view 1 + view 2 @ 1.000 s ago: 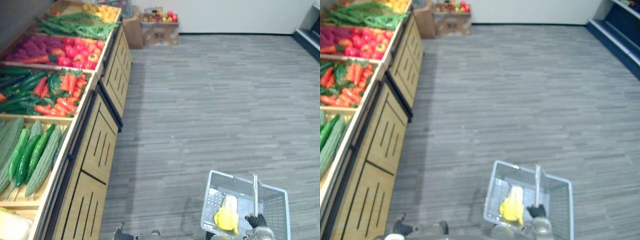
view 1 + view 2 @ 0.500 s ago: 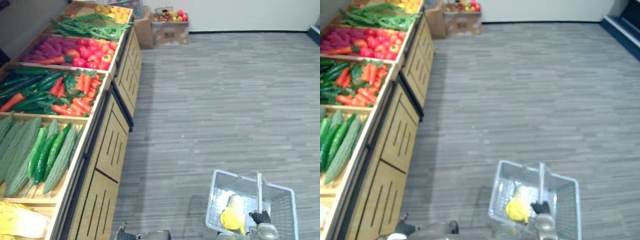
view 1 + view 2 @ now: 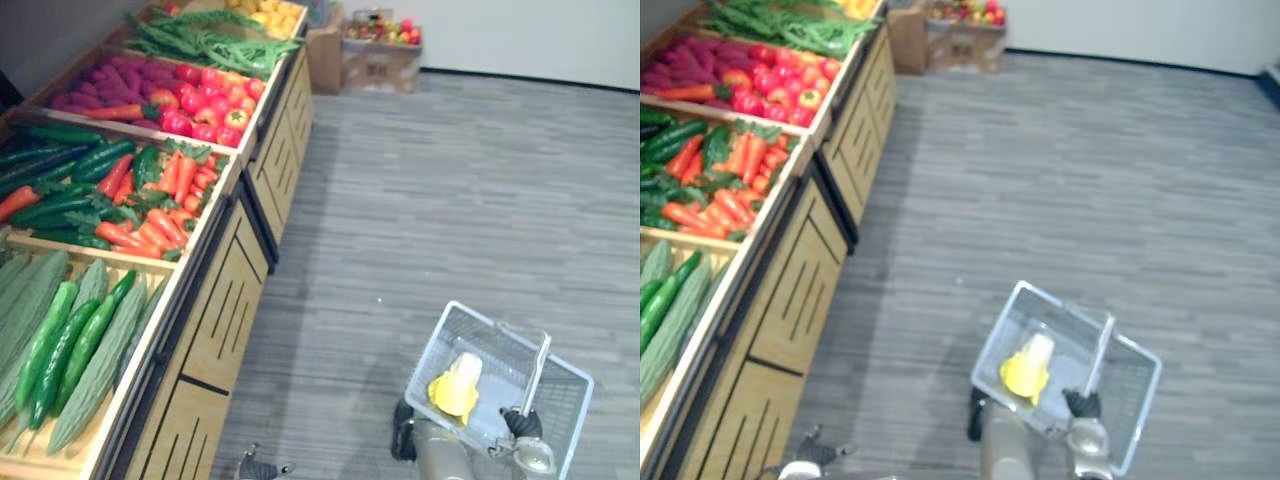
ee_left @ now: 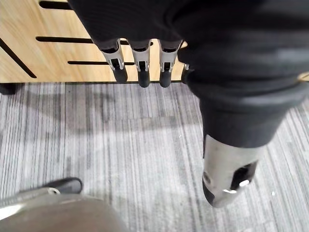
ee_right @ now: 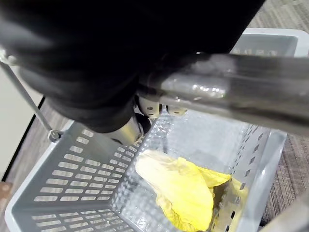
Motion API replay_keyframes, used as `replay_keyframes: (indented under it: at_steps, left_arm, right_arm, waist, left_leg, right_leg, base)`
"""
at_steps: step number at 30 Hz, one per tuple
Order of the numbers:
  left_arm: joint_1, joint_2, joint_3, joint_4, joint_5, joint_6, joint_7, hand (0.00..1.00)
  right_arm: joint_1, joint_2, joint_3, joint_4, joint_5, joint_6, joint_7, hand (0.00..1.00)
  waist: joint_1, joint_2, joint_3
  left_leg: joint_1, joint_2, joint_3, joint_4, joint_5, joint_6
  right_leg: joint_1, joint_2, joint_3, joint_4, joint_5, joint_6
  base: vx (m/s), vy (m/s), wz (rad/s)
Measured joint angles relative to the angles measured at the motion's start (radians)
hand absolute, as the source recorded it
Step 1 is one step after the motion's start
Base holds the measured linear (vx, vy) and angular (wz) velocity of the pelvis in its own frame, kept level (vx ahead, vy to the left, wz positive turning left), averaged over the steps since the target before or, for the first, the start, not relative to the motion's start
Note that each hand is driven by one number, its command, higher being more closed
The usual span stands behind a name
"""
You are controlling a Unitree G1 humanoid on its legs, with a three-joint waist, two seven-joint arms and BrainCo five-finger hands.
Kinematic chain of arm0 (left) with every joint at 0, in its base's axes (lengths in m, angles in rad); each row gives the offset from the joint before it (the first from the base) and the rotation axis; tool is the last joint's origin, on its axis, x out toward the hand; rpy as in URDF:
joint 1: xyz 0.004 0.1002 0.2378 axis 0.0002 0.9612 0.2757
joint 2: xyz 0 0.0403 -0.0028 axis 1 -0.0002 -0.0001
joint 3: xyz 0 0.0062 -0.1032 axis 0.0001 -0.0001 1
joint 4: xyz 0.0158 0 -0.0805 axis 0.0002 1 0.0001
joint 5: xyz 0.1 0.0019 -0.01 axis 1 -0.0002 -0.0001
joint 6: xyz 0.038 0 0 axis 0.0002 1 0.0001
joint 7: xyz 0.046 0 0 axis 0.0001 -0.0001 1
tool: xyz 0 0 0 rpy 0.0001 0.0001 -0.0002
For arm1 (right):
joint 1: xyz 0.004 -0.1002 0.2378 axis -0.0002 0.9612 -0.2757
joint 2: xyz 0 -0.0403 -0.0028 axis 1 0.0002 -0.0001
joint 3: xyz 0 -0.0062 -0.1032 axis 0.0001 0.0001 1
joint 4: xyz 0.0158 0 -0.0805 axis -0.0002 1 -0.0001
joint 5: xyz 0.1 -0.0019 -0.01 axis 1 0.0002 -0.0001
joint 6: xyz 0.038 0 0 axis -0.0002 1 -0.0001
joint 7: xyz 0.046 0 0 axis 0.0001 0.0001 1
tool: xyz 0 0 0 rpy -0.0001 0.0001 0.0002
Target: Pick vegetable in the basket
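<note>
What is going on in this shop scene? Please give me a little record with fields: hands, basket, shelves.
Place: grey floor beside a wooden produce stand
Right hand: curled round the basket handle, carrying it
Basket: pale grey plastic, at the robot's right
In basket: one yellow leafy vegetable
Left hand: fingers straight, holding nothing, near the stand's front
Stand bins, near to far: long green gourds; carrots; round red vegetables; green beans
</note>
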Motion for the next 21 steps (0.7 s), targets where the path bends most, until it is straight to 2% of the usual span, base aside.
replay_keyframes:
  at_steps: [1, 2, 3, 4, 5, 7, 8, 10, 12, 14, 15, 16, 17, 18, 19, 20, 21]
  left_arm:
    - [-0.02, -0.013, 0.011, -0.001, -0.002, 0.002, 0.001, 0.0]
    - [0.001, -0.022, 0.022, -0.005, -0.002, 0.001, 0.008, 0.0]
    - [0.016, -0.022, 0.03, -0.01, -0.002, 0.0, 0.009, 0.0]
    - [0.021, -0.044, 0.046, -0.015, -0.003, 0.0, 0.01, 0.0]
    - [0.016, -0.051, 0.058, -0.036, -0.003, 0.001, 0.005, 0.0]
    - [0.016, -0.043, 0.065, -0.048, -0.003, 0.001, 0.004, 0.0]
    - [0.016, -0.04, 0.091, -0.057, -0.009, 0.001, 0.005, 0.0]
    - [0.023, -0.041, 0.11, -0.079, -0.058, 0.0, 0.015, 0.0]
    - [0.016, -0.043, 0.127, -0.091, -0.119, -0.001, 0.024, 0.0]
    - [0.008, -0.048, 0.157, -0.09, -0.121, 0.001, 0.03, 0.0]
    - [0.009, -0.048, 0.165, -0.081, -0.121, 0.002, 0.038, 0.0]
    - [0.011, -0.047, 0.165, -0.077, -0.12, 0.002, 0.042, 0.0]
    - [0.017, -0.047, 0.165, -0.076, -0.12, 0.001, 0.047, 0.0]
    - [0.03, -0.06, 0.163, -0.067, -0.117, 0.0, 0.046, 0.0]
    - [0.027, -0.032, 0.163, -0.042, -0.112, 0.002, 0.043, 0.0]
    - [0.027, -0.019, 0.157, -0.036, -0.109, 0.002, 0.043, 0.0]
    - [0.031, -0.01, 0.157, -0.024, -0.098, 0.003, 0.043, 0.0]
  right_arm:
    - [-0.012, -0.01, -0.035, -0.014, 0.001, 0.0, 0.0, 1.0]
    - [-0.006, -0.014, -0.057, -0.026, 0.002, 0.007, -0.001, 1.0]
    - [0.009, -0.01, -0.055, -0.025, 0.002, 0.009, -0.001, 1.0]
    - [0.026, -0.026, -0.046, -0.022, -0.002, 0.014, 0.002, 1.0]
    - [0.038, -0.017, -0.026, -0.022, -0.011, 0.023, 0.004, 1.0]
    - [0.037, -0.003, 0.004, -0.019, -0.019, 0.036, 0.009, 1.0]
    - [0.036, 0.01, 0.01, 0.002, -0.019, 0.046, 0.007, 1.0]
    - [0.051, 0.021, 0.018, 0.015, -0.018, 0.05, 0.005, 1.0]
    - [0.067, 0.025, 0.029, 0.015, -0.017, 0.051, 0.003, 1.0]
    - [0.074, 0.031, 0.035, 0.014, -0.02, 0.064, 0.009, 1.0]
    - [0.084, 0.037, 0.033, 0.013, -0.02, 0.068, 0.009, 1.0]
    - [0.099, 0.039, 0.028, 0.011, -0.019, 0.068, 0.009, 1.0]
    - [0.125, 0.041, 0.026, 0.006, -0.018, 0.069, 0.007, 1.0]
    - [0.156, 0.035, 0.011, 0.005, -0.019, 0.071, 0.001, 1.0]
    - [0.156, 0.049, 0.002, 0.029, -0.019, 0.075, 0.001, 1.0]
    - [0.158, 0.055, 0.006, 0.037, -0.019, 0.072, 0.001, 1.0]
    - [0.134, 0.059, 0.008, 0.052, -0.02, 0.066, 0.001, 1.0]
  waist:
    - [-0.015, -0.011, 0.011]
    - [-0.015, 0.007, -0.004]
    - [-0.014, 0.006, -0.02]
    - [-0.017, 0.045, -0.024]
    - [-0.016, 0.033, -0.014]
    - [-0.012, 0.03, -0.01]
    - [-0.012, 0.011, 0.001]
    - [-0.003, -0.008, 0.005]
    - [0.016, -0.016, 0.003]
    - [0.027, -0.029, 0.008]
    - [0.026, -0.032, 0.009]
    - [0.026, -0.032, 0.01]
    - [0.025, -0.025, 0.005]
    - [0.025, -0.01, -0.005]
    - [0.014, -0.039, -0.027]
    - [0.014, -0.062, -0.037]
    - [0.022, -0.088, -0.045]
  left_leg:
    - [0.015, -0.025, -0.025, 0.011, 0.073, -0.003]
    - [0.03, -0.009, -0.027, 0.057, 0.095, -0.018]
    - [0.021, -0.009, -0.031, 0.103, 0.101, -0.024]
    - [-0.03, 0.025, -0.047, 0.261, 0.133, -0.063]
    - [-0.156, 0.036, -0.05, 0.513, 0.297, -0.176]
    - [-0.245, 0.056, -0.014, 0.697, 0.32, -0.183]
    - [-0.302, 0.073, 0.049, 0.827, 0.298, -0.174]
    - [-0.346, 0.085, 0.112, 0.886, 0.249, -0.148]
    - [-0.469, 0.107, 0.188, 0.863, 0.188, -0.103]
    - [-0.589, 0.116, 0.312, 0.705, 0.146, -0.046]
    - [-0.597, 0.105, 0.377, 0.603, 0.157, -0.023]
    - [-0.592, 0.095, 0.42, 0.52, 0.182, 0.014]
    - [-0.58, 0.073, 0.47, 0.397, 0.234, 0.064]
    - [-0.562, 0.045, 0.524, 0.252, 0.303, 0.16]
    - [-0.525, -0.005, 0.538, 0.18, 0.264, 0.194]
    - [-0.522, -0.032, 0.541, 0.146, 0.274, 0.198]
    - [-0.521, -0.06, 0.544, 0.106, 0.275, 0.201]
  right_leg:
    - [-0.068, -0.053, -0.017, 0.203, -0.036, -0.02]
    - [-0.054, -0.042, -0.03, 0.163, -0.083, -0.013]
    - [-0.01, -0.031, -0.044, 0.048, -0.092, -0.022]
    - [0.036, 0.002, -0.081, 0.046, -0.133, -0.033]
    - [0.098, 0.01, -0.086, 0.013, -0.166, -0.042]
    - [0.168, 0.021, -0.087, -0.039, -0.169, -0.046]
    - [0.3, 0.024, -0.087, -0.116, -0.169, -0.046]
    - [0.427, 0.017, -0.094, -0.187, -0.169, -0.045]
    - [0.519, 0.017, -0.118, -0.263, -0.169, -0.044]
    - [0.59, 0.009, -0.147, -0.324, -0.174, 0.001]
    - [0.621, 0.004, -0.165, -0.328, -0.186, 0.033]
    - [0.646, 0.001, -0.177, -0.328, -0.195, 0.049]
    - [0.683, 0.005, -0.194, -0.326, -0.21, 0.076]
    - [0.722, 0.02, -0.198, -0.315, -0.232, 0.111]
    - [0.739, 0.001, -0.198, -0.316, -0.235, 0.115]
    - [0.729, -0.015, -0.19, -0.315, -0.229, 0.121]
    - [0.712, -0.019, -0.168, -0.321, -0.197, 0.115]
  base:
    - [0.53, -0.287, 0.4]
    - [0.54, -0.279, 0.46]
    - [0.57, -0.28, 0.23]
    - [0.6, -0.258, 0.16]
    - [0.71, -0.304, 0.11]
    - [0.58, -0.211, 0.09]
    - [0.54, -0.155, 0.12]
    - [0.49, -0.127, 0.16]
    - [0.43, -0.055, 0.1]
    - [0.43, 0.019, 0.05]
    - [0.42, 0.058, 0.14]
    - [0.37, 0.072, 0.31]
    - [0.48, 0.138, 0.5]
    - [0.5, 0.191, 0.88]
    - [0.51, 0.199, 0.85]
    - [0.48, 0.179, 0.63]
    - [0.45, 0.153, 0.23]
